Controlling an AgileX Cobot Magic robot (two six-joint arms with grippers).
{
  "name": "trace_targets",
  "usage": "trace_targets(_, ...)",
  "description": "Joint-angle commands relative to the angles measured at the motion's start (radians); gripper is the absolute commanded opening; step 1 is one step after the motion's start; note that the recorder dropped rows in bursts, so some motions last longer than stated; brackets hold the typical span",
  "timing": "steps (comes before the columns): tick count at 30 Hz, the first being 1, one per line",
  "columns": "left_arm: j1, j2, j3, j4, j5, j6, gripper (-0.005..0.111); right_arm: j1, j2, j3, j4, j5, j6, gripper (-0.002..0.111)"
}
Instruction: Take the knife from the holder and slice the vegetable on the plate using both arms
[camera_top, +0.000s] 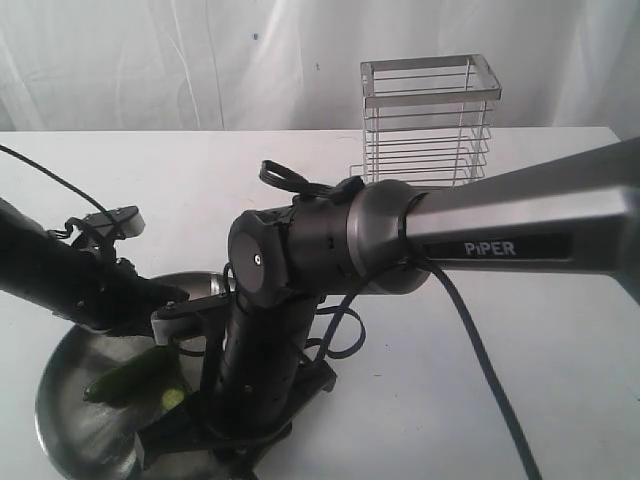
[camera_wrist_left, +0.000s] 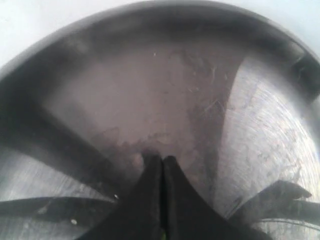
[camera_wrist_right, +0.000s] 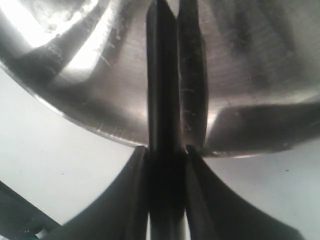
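The plate (camera_top: 60, 385) sits at the near left of the table. On it lies the dark green vegetable (camera_top: 128, 377), a separate piece with a pale cut face in front of its right end. My left gripper (camera_wrist_left: 162, 159) hangs shut just over the vegetable; only a green sliver shows through the slit between its fingers, with the plate (camera_wrist_left: 165, 90) beyond. My right gripper (camera_wrist_right: 166, 148) is shut on the knife (camera_wrist_right: 162, 75), whose black blade reaches out over the plate (camera_wrist_right: 100, 90). In the exterior view the right arm (camera_top: 300, 260) hides that gripper and the knife. The holder (camera_top: 428, 120) stands at the back.
The right arm's long PIPER link (camera_top: 520, 225) crosses the table from the right at mid height, its cable (camera_top: 480, 350) trailing to the front. The left arm (camera_top: 60, 275) enters from the left edge. White table (camera_top: 500, 400) lies to the right of the plate.
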Motion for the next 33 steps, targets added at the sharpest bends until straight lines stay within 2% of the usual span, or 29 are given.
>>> trace_targets(1,-0.004,0.005,-0.022,0.027,0.045,0.006,0.0,-0.001,-0.003,-0.003,0.003,-0.002,-0.006,0.015)
trace_targets(7,0.014,-0.074,-0.103,0.082,0.101,-0.003,0.0,-0.001,-0.003,-0.003,0.003,0.017,-0.006,0.015)
trace_targets(11,0.072,-0.152,-0.139,0.141,0.147,-0.014,0.0,-0.001,-0.003,-0.003,0.003,0.022,-0.006,0.015)
trace_targets(16,0.137,-0.232,-0.143,0.3,0.296,-0.09,0.001,-0.001,-0.003,-0.003,-0.001,0.024,-0.008,0.015)
trace_targets(18,0.137,-0.244,-0.125,0.343,0.345,-0.128,0.006,-0.001,-0.003,-0.003,-0.003,0.028,-0.008,0.015)
trace_targets(21,0.135,-0.244,-0.08,0.347,0.392,-0.138,0.021,-0.001,-0.003,-0.003,-0.008,0.035,-0.011,0.015)
trace_targets(24,0.122,-0.244,-0.02,0.342,0.362,-0.138,0.031,-0.001,-0.003,-0.003,-0.014,0.047,-0.011,0.015)
trace_targets(33,0.058,-0.244,0.1,0.324,0.229,-0.134,0.032,-0.001,-0.003,-0.003,-0.016,0.046,-0.011,0.015)
